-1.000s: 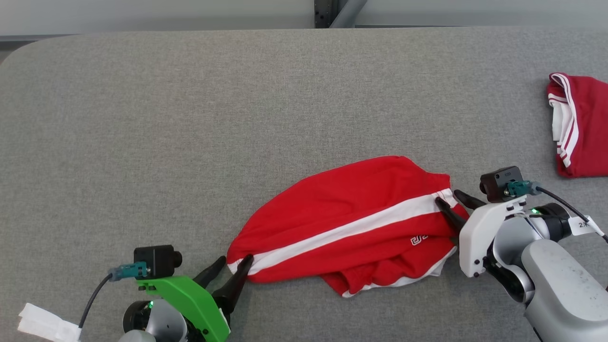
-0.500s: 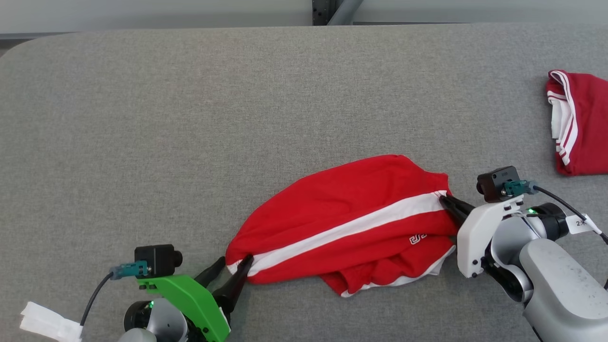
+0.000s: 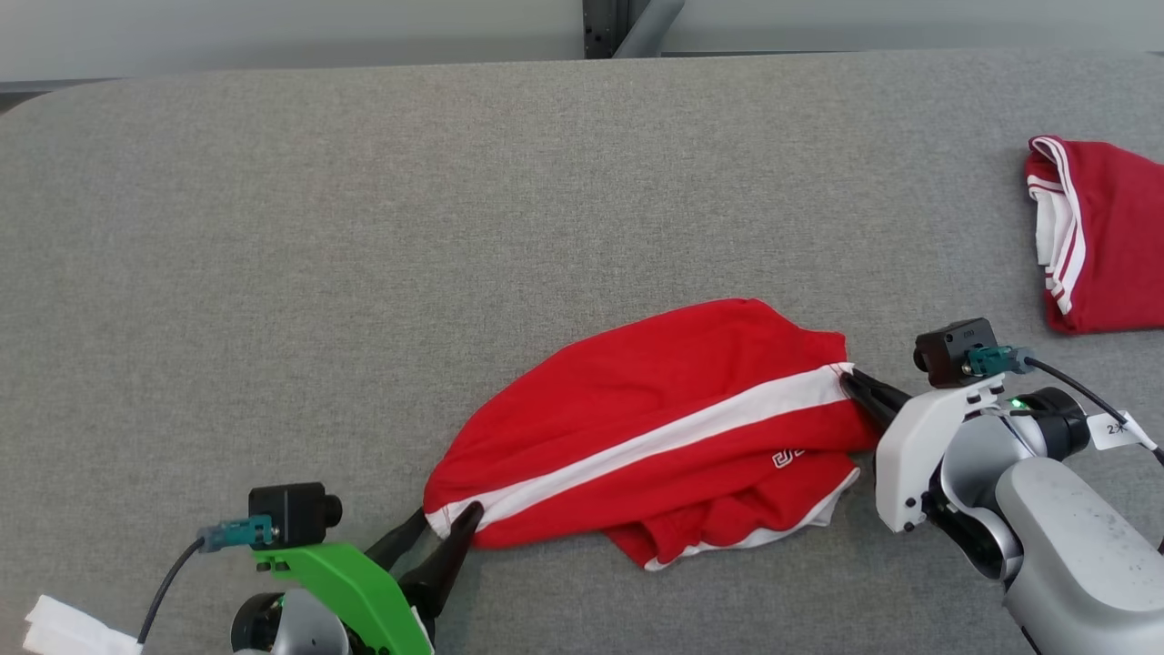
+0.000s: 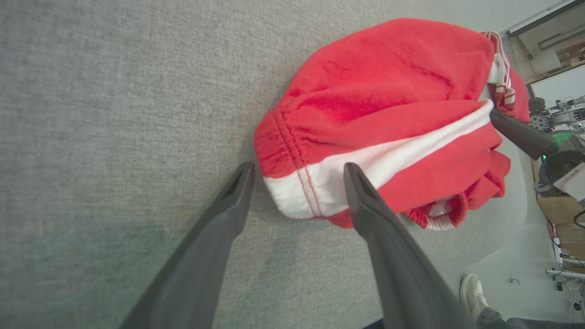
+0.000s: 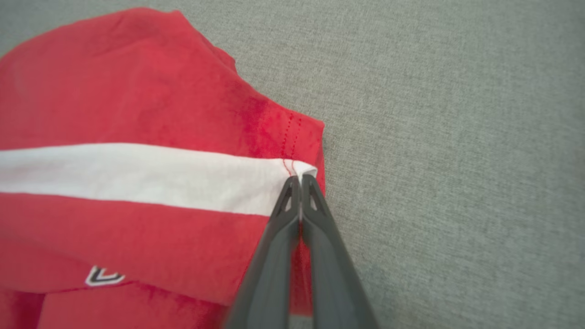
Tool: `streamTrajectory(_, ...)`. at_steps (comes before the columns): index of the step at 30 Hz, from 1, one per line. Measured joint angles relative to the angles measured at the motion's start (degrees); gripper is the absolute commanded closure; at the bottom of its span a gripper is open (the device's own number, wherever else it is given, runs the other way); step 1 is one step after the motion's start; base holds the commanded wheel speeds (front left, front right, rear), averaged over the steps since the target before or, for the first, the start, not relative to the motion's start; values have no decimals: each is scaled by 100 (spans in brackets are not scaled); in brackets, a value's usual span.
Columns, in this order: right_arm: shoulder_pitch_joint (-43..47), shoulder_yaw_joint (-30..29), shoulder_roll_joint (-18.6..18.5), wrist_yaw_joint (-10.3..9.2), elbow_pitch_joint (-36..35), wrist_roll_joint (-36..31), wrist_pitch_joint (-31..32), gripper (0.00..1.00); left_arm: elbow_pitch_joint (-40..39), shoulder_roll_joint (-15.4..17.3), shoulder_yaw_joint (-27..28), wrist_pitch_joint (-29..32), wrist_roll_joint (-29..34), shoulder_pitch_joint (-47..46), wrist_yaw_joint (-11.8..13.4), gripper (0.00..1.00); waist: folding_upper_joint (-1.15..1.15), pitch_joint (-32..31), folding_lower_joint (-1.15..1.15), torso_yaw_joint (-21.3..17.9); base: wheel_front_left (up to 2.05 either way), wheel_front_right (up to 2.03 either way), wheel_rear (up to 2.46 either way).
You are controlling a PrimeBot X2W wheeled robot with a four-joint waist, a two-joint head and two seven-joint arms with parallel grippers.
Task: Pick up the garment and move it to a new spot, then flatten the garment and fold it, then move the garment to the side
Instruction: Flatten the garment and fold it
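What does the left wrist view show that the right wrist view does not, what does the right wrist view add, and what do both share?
Left wrist view: the left gripper open, its fingers either side of one end of the garment's white stripe, and a person's shoe. Right wrist view: the right gripper shut on the stripe's other end, and a small logo. Both: the red garment lying on the grey table.
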Motion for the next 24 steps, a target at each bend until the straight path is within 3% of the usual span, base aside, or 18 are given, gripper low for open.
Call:
streamTrajectory(7,43,-7,-26,0,-34,4,-18,100,-181,170,13,44,-23,235,-1,0,0,-76,0,-28,0,0,0)
streamTrajectory(8,43,-10,-30,1,-46,4,-19,100,-198,158,-7,47,-23,240,-1,15,0,-85,0,-32,0,0,0)
streamTrajectory(9,46,-13,-30,0,-62,5,-19,100,-204,149,-25,49,-24,238,-1,37,0,-93,0,-34,0,0,0)
streamTrajectory(12,53,-12,-27,0,-134,18,-23,100,-182,91,-67,52,-79,206,-9,63,0,-106,0,-54,0,0,0)
streamTrajectory(13,53,-15,-29,0,-163,26,-23,100,-165,67,-91,67,-88,166,-11,63,0,-102,0,-64,0,0,0)
streamTrajectory(14,53,-27,-27,0,-200,47,-24,100,-148,47,-103,71,-88,121,-16,75,0,-97,0,-75,0,0,0)
streamTrajectory(15,53,-43,-29,0,-247,57,-25,100,-133,41,-113,66,-89,75,-18,100,0,-90,0,-88,0,0,0)
streamTrajectory(20,37,-409,-43,1,-694,210,-151,100,-422,27,-92,27,-245,-188,-74,100,0,38,0,-145,0,0,0)
streamTrajectory(24,-347,-894,-188,0,-1172,282,-85,100,-871,203,83,281,-386,-977,-94,100,0,268,0,-160,0,0,0)
